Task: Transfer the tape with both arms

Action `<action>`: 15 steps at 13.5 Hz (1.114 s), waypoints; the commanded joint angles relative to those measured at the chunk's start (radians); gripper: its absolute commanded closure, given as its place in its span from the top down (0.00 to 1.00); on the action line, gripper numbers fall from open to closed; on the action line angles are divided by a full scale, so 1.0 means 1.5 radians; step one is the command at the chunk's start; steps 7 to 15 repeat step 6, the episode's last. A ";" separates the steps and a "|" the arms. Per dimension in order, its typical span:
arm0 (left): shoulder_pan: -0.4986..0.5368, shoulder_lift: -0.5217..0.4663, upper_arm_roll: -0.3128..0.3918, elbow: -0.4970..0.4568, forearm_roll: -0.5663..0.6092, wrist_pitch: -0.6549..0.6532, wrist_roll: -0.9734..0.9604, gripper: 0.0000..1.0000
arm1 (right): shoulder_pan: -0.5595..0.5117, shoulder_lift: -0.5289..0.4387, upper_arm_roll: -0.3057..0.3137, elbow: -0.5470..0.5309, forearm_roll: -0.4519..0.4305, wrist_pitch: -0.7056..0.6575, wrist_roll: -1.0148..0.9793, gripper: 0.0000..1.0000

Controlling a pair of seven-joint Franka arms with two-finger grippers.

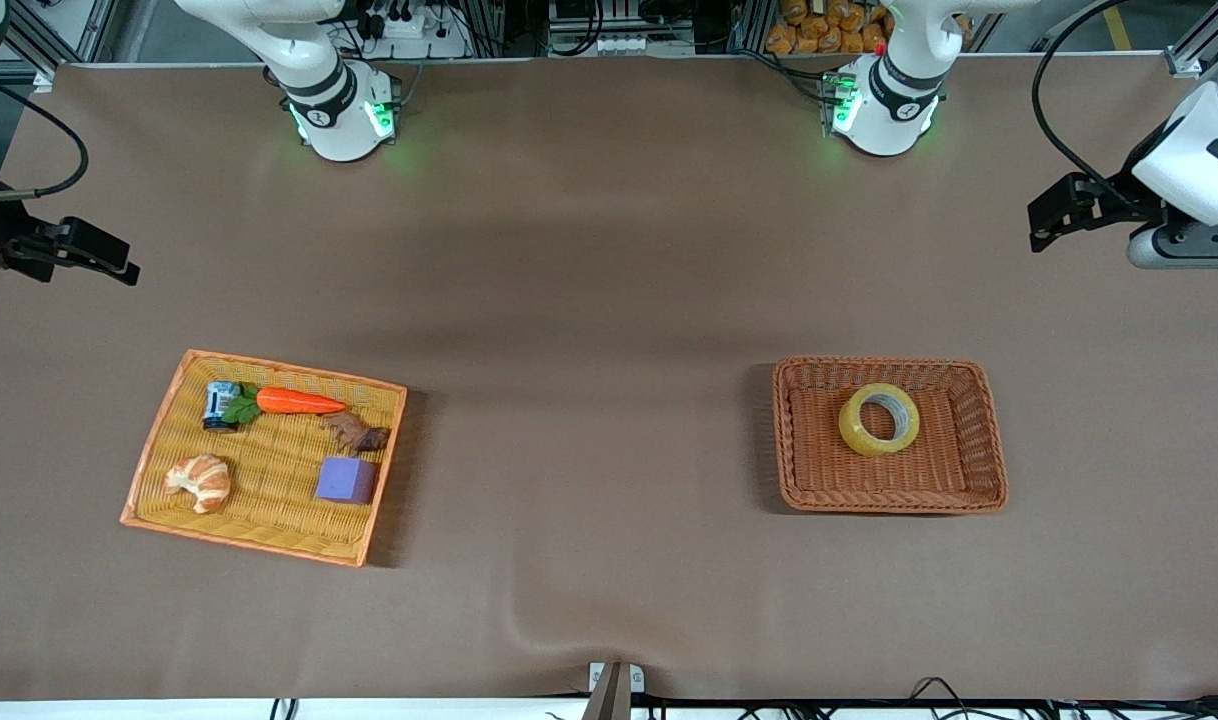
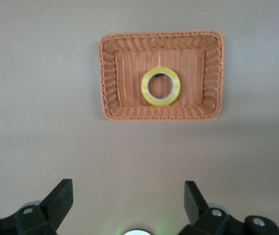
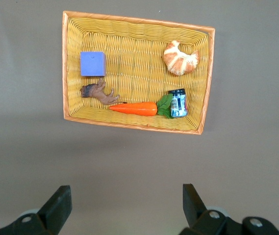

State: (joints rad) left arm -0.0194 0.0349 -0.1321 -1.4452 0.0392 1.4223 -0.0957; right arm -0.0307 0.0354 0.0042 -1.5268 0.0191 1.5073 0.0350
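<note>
The tape point(image 1: 879, 419) is a yellowish ring lying flat in the middle of a brown wicker basket point(image 1: 889, 503) toward the left arm's end of the table. The left wrist view also shows the tape point(image 2: 161, 86) in that basket point(image 2: 161, 116). My left gripper point(image 1: 1047, 222) is open and empty, high over bare table at the left arm's end, apart from the basket; its fingers point(image 2: 61, 198) stand wide apart. My right gripper point(image 1: 119, 265) is open and empty, high over bare table at the right arm's end.
A yellow wicker tray point(image 1: 244, 538) toward the right arm's end holds a carrot point(image 1: 299, 401), a small can point(image 1: 219, 405), a croissant point(image 1: 199, 482), a purple cube point(image 1: 346, 479) and a brown toy point(image 1: 357, 433). Brown cloth covers the table between the two baskets.
</note>
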 commanded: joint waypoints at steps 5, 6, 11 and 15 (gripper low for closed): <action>0.001 -0.010 0.010 -0.002 -0.022 -0.017 0.008 1.00 | 0.005 -0.013 0.003 -0.004 0.005 -0.005 0.012 1.00; 0.001 -0.010 0.011 -0.002 -0.018 -0.017 0.009 1.00 | 0.005 -0.013 0.003 -0.004 0.005 -0.005 0.012 1.00; 0.001 -0.010 0.011 -0.002 -0.018 -0.017 0.009 1.00 | 0.005 -0.013 0.003 -0.004 0.005 -0.005 0.012 1.00; 0.001 -0.010 0.011 -0.002 -0.018 -0.017 0.009 1.00 | 0.005 -0.013 0.003 -0.004 0.005 -0.005 0.012 1.00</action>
